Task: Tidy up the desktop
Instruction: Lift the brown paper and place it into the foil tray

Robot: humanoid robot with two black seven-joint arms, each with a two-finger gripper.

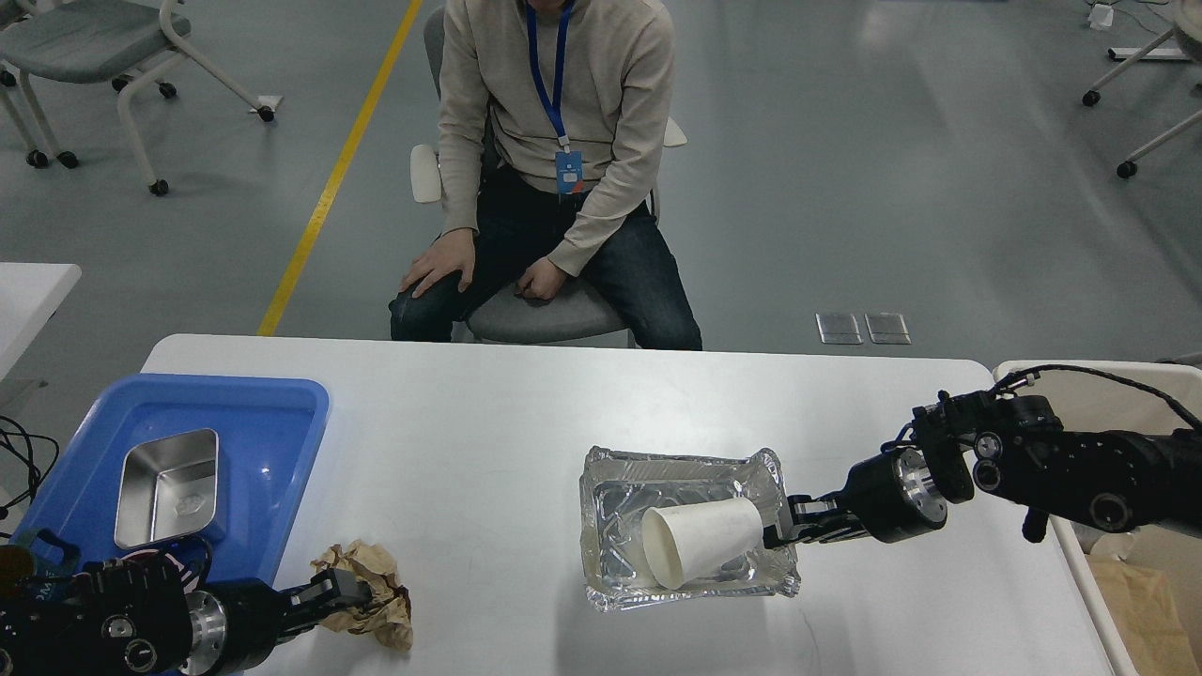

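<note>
The desktop [488,422] spreads beneath both of my arms, filling the near half of the view, its long axis running left to right. It is a smooth white slab with rounded far corners.

My left gripper [343,593] sits low over the near left part of it, its fingers clenched on a crumpled brown paper wad [371,591] that rests on the surface just right of a blue plastic tray [272,422]. The tray is glossy, with a rounded rim, and holds 1 rectangular steel container [167,486].

My right gripper [787,528] reaches in from the right, low over the right half of the desktop, at the right rim of a wrinkled foil tray [676,469]. Its fingers are closed on the rim. Inside the foil tray a white paper cup [702,542] lies on its side, mouth toward the near left.

A person [554,169] sits on a chair beyond the far edge.
</note>
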